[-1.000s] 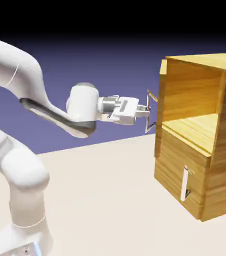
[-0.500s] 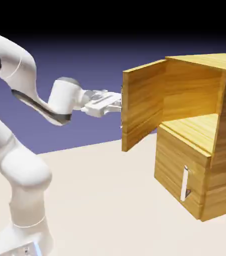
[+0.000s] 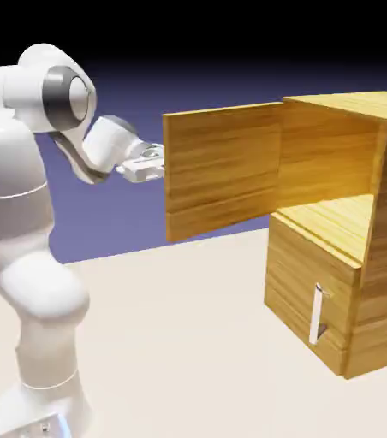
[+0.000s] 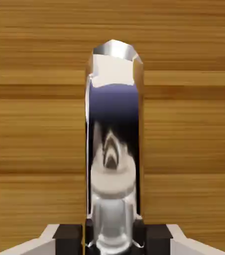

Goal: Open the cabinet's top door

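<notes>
Two grey fingertips (image 4: 158, 240) close on our mirror-bright silver bar handle (image 4: 113, 149) — it runs lengthwise between them, on the wide-swung wood-grain top door (image 3: 223, 171) — so further pull should follow the hinge's arc.

A pale tabletop (image 3: 188, 342) lies before a blue-violet backdrop (image 3: 223, 81) fading to black

Simulated scene; plain blue-violet backdrop (image 3: 128, 222)
</notes>
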`<move>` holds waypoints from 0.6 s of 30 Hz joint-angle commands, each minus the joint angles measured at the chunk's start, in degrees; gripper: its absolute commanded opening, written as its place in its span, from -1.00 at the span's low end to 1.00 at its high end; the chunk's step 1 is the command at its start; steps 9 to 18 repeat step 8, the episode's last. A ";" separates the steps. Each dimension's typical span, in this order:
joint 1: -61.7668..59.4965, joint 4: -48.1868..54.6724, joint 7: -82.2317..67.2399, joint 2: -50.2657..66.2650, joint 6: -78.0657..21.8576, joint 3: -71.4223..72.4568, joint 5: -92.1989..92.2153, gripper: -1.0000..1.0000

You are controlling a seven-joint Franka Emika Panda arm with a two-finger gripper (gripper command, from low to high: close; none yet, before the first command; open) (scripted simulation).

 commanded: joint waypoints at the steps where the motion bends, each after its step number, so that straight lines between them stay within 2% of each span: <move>1: -0.03 2.07 0.72 1.93 -1.98 0.18 0.35 -1.00; 7: 2.76 12.88 4.31 11.12 -11.33 -0.29 2.13 -1.00; 8: 2.76 12.88 4.31 11.12 -11.33 -0.29 2.13 1.00; 18: 2.76 12.88 4.31 11.12 -11.33 -0.29 2.13 1.00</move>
